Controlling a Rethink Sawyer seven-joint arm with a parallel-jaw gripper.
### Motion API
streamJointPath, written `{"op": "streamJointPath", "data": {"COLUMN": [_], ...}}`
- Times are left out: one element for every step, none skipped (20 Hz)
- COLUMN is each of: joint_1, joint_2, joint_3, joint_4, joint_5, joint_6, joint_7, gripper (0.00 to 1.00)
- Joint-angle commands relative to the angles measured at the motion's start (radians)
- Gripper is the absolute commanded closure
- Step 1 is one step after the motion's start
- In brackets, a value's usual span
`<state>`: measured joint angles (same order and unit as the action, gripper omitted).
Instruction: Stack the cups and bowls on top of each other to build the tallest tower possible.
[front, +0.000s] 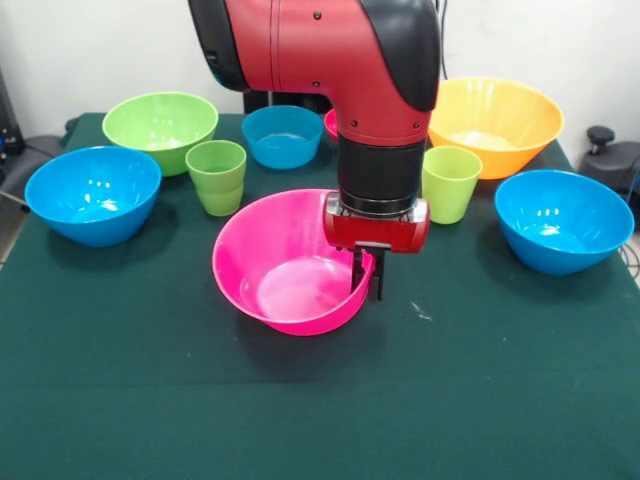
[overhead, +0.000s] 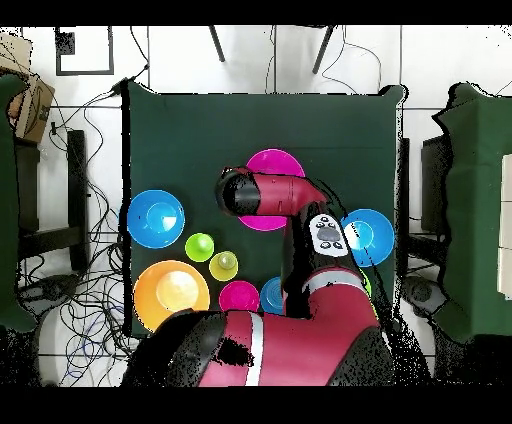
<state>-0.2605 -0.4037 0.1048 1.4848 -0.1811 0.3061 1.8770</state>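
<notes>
The tool (front: 367, 283) stands straight down over the near right rim of the pink bowl (front: 275, 270), with one finger inside the wall and one outside, closed on the rim in a pinch. That straddling grip suits a wide bowl that cannot be spanned whole, and it lets the bowl be dragged or lifted by its edge. The pink bowl sits upright near the middle of the green desk (front: 120, 400), apart from everything else, probably because the widest bowl makes the steadiest base for the tower, and open space round it leaves room to build.

Nothing is stacked yet. Two green cups stand upright behind it, the left cup (front: 217, 176) and the right cup (front: 449, 182), close enough to be the likely next pieces. Farther out lie the left blue bowl (front: 92, 194), the right blue bowl (front: 563, 220), the lime green bowl (front: 160, 130), the orange bowl (front: 495, 124) and the small blue bowl (front: 282, 135). A red bowl (front: 331, 122) peeps out behind the arm; in the overhead view it reads pinkish
</notes>
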Motion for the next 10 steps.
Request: {"op": "streamJointPath", "data": {"joint_1": [0.006,0.007,0.009,0.011,0.011,0.007,0.007,0.006,0.007,0.009], "joint_2": [0.172,0.168,0.168,0.167,0.168,0.169,0.171,0.171,0.173,0.173], "joint_3": [0.112,0.112,0.111,0.109,0.109,0.112,0.114,0.114,0.113,0.109], "joint_4": [0.037,0.04,0.041,0.04,0.039,0.037,0.036,0.035,0.032,0.029], "joint_5": [-0.058,-0.057,-0.056,-0.056,-0.055,-0.053,-0.052,-0.051,-0.052,-0.052], "joint_6": [-0.094,-0.09,-0.086,-0.087,-0.086,-0.08,-0.083,-0.087,-0.091,-0.093], "joint_7": [0.04,0.04,0.04,0.042,0.041,0.039,0.04,0.042,0.043,0.046], "gripper": [1.0,1.0,1.0,1.0,1.0,1.0,1.0,1.0,1.0,1.0]}}
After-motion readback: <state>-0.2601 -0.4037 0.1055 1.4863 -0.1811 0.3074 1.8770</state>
